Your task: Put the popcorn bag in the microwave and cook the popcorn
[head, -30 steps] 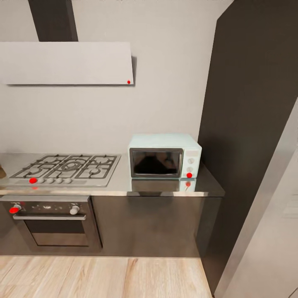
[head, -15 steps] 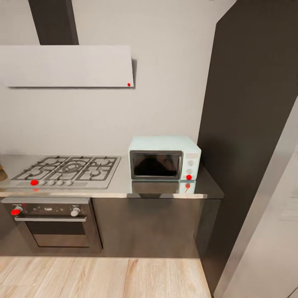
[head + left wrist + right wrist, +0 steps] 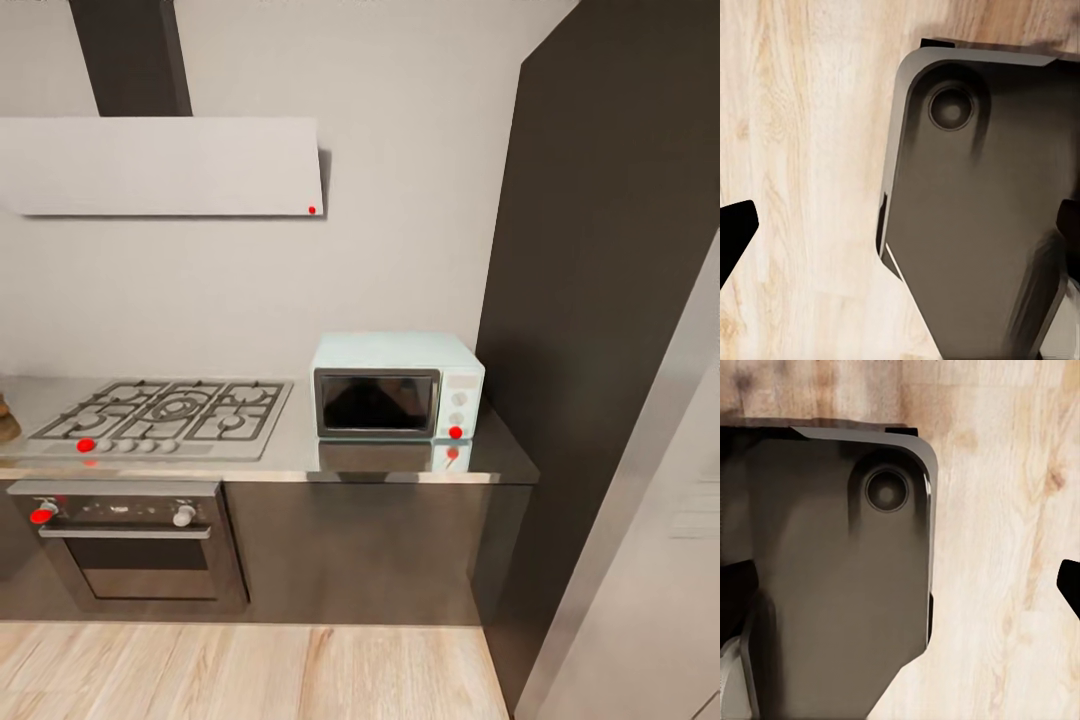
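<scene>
The mint-blue microwave (image 3: pixel 397 386) stands with its door shut on the right end of the steel countertop (image 3: pixel 300 450), against the pale wall. At the picture's left edge, on the countertop past the hob, a tan-brown sliver shows that looks like the popcorn bag (image 3: pixel 5 418); the rest of it is cut off. In the left wrist view my left gripper (image 3: pixel 900 232) is open, its black fingertips (image 3: pixel 735 234) far apart over the floor and my dark base. My right gripper (image 3: pixel 900 585) hangs open the same way, holding nothing.
A gas hob (image 3: pixel 165 412) lies left of the microwave, with a steel oven (image 3: pixel 135 545) under it and a white hood (image 3: pixel 165 165) above. A tall dark cabinet (image 3: pixel 610 300) rises right of the countertop. Wooden floor (image 3: pixel 250 670) lies between me and the cabinets.
The whole head view has shifted slightly, so everything sits a little lower in the picture. That is camera motion; nothing on the countertop has moved.
</scene>
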You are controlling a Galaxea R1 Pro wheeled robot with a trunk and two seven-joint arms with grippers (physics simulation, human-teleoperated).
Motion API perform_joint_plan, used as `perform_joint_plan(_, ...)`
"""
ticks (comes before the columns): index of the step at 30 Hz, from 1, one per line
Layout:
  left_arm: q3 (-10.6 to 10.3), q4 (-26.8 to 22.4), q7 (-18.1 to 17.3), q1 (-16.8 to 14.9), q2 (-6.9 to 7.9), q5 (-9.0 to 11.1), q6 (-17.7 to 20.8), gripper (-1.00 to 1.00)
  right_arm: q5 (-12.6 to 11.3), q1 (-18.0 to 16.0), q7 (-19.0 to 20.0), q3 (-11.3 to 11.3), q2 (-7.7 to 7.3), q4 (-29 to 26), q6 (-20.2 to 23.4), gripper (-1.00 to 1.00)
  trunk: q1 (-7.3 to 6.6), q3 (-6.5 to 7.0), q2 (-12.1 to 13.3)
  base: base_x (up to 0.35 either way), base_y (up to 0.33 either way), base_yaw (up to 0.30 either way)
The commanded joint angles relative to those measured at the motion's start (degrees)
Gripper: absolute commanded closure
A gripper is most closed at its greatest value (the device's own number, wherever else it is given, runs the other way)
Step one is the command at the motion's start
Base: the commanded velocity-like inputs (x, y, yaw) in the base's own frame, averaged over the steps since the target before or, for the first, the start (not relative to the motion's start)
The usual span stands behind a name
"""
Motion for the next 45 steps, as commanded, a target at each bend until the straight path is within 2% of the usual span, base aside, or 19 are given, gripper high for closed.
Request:
perform_joint_plan(1, 0.26, -0.12, 0.03, 0.03, -0.04, 0.01, 0.03, -1.00, 0.01, -0.04, 0.19, -0.01, -0.03, 0.06, -0.20, -1.00, -0.22, 0.12, 0.37, 0.000, 0.000, 0.000)
perform_joint_plan(16, 0.23, -0.12, 0.03, 0.03, -0.76, 0.01, 0.09, -1.00, 0.13, -0.04, 0.17, 0.06, 0.04, -0.37, -0.04, -1.00, -3.51, 2.82, 6.39, 0.000, 0.000, 0.000)
perform_joint_plan(18, 0.20, -0.12, 0.03, 0.03, -0.74, 0.01, 0.08, -1.00, 0.24, -0.04, 0.11, 0.13, -0.05, -6.89, -0.05, -1.00, -3.95, 3.18, 7.19, 0.000, 0.000, 0.000)
perform_joint_plan(19, 0.24, -0.12, 0.03, 0.03, -0.75, 0.01, 0.07, -1.00, 0.31, -0.04, 0.08, 0.18, -0.09, -13.85, 0.02, -1.00, -4.17, 3.35, 7.59, 0.000, 0.000, 0.000)
perform_joint_plan(26, 0.29, -0.12, 0.03, 0.03, -0.76, 0.01, 0.11, -1.00, 0.28, -0.07, -0.10, 0.01, -0.05, -35.38, -0.22, -1.00, -5.71, 4.61, 10.40, 0.000, 0.000, 0.000)
perform_joint_plan(29, 0.27, -0.12, 0.03, 0.03, -0.76, 0.01, 0.11, -1.00, 0.22, -0.25, -0.13, 0.00, -0.04, -43.49, -2.95, -1.00, -6.37, 5.15, 11.60, 0.000, 0.000, 0.000)
perform_joint_plan(36, 0.30, -0.12, 0.03, 0.03, -0.83, 0.01, 0.22, -1.00, 0.11, -1.02, -0.20, -0.01, 0.03, -58.67, -4.87, -1.00, -7.91, 6.41, 14.41, 0.000, 0.000, 0.000)
perform_joint_plan(39, 0.34, -0.12, 0.05, 0.03, -0.91, 0.01, 0.19, -1.00, 0.10, -3.91, -1.35, -0.01, 0.04, -63.15, -4.39, -1.00, -8.57, 6.95, 15.61, 0.000, 0.000, 0.000)
perform_joint_plan(42, 0.35, -0.12, -0.03, 0.03, -0.93, 0.01, 0.19, -1.00, 0.10, -8.30, -5.20, -0.01, 0.05, -64.80, -1.49, -1.00, -9.22, 7.48, 16.81, 0.000, 0.000, 0.000)
perform_joint_plan(45, 0.35, -0.12, -0.11, 0.03, -0.97, 0.01, 0.28, -1.00, 0.10, -10.81, -6.60, -0.01, 0.05, -66.19, 0.48, -1.00, -9.88, 8.02, 18.02, 0.000, 0.000, 0.000)
